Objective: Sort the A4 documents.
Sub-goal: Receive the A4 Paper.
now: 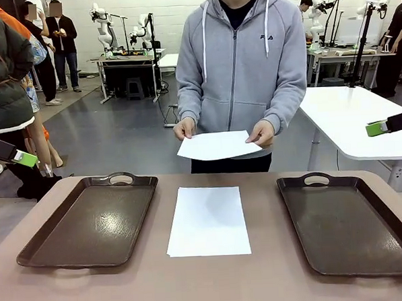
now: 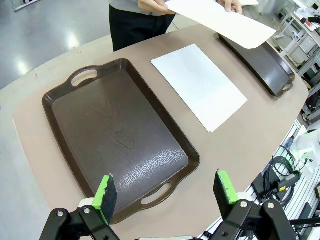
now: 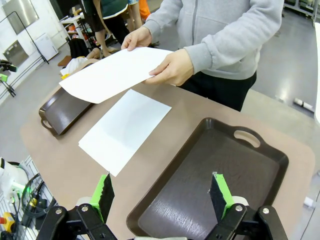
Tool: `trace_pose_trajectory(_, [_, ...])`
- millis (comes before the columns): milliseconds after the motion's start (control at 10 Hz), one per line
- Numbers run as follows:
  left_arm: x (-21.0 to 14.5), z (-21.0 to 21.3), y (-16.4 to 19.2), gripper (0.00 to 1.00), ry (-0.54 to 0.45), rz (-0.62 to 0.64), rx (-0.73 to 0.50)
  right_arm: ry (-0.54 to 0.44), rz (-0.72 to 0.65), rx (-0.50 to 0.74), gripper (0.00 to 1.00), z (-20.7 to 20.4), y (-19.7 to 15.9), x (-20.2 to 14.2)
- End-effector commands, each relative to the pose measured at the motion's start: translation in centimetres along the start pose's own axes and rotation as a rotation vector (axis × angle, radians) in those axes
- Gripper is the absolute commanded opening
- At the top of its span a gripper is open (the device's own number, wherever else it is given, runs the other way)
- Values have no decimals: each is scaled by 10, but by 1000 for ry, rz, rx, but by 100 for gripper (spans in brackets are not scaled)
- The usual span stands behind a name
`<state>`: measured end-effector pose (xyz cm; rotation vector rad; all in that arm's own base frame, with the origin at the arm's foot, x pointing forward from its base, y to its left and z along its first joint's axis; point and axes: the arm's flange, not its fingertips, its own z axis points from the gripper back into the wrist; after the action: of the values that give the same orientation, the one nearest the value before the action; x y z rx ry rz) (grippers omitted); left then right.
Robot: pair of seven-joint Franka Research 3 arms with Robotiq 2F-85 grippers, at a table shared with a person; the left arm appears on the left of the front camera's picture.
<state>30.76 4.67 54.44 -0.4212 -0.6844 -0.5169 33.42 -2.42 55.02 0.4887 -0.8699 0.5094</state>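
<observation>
Our left hand (image 2: 165, 192), black with green pads, is spread wide and pinches nothing. It hangs over the near end of a dark brown, glossy rectangular tray with cut-out handles (image 2: 120, 135), which lies bare right below and ahead of it. Just past that tray's long side, near it but apart, a thin plain white rectangular A4 paper sheet (image 2: 200, 85) lies flat on the beige-brown worktop (image 2: 240, 150).

Our right hand (image 3: 161, 195) is likewise spread, its green pads well apart with nothing between them. Under it and ahead of it lies a second dark brown handled tray (image 3: 215, 170), also bare. From this hand the flat sheet lies off to the side of the tray, between the two trays and touching neither.

Farther out from both hands, past the flat sheet's far end, a person in a grey zip hoodie (image 1: 240, 61) stands at the opposite edge of the worktop. The person's two hands (image 3: 172, 67) grip a second white A4 sheet (image 3: 110, 72) by its far edge and hold it in the air, clear of the worktop and slightly bowed.
</observation>
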Motion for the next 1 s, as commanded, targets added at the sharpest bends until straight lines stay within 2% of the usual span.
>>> trace_pose_trajectory(0, [0,-1,0,100,0,-1,-7,-1,0,8,100,-1,0,-1])
trace_pose_trajectory(900, [0,-1,0,100,0,-1,-7,-1,0,8,100,-1,0,-1])
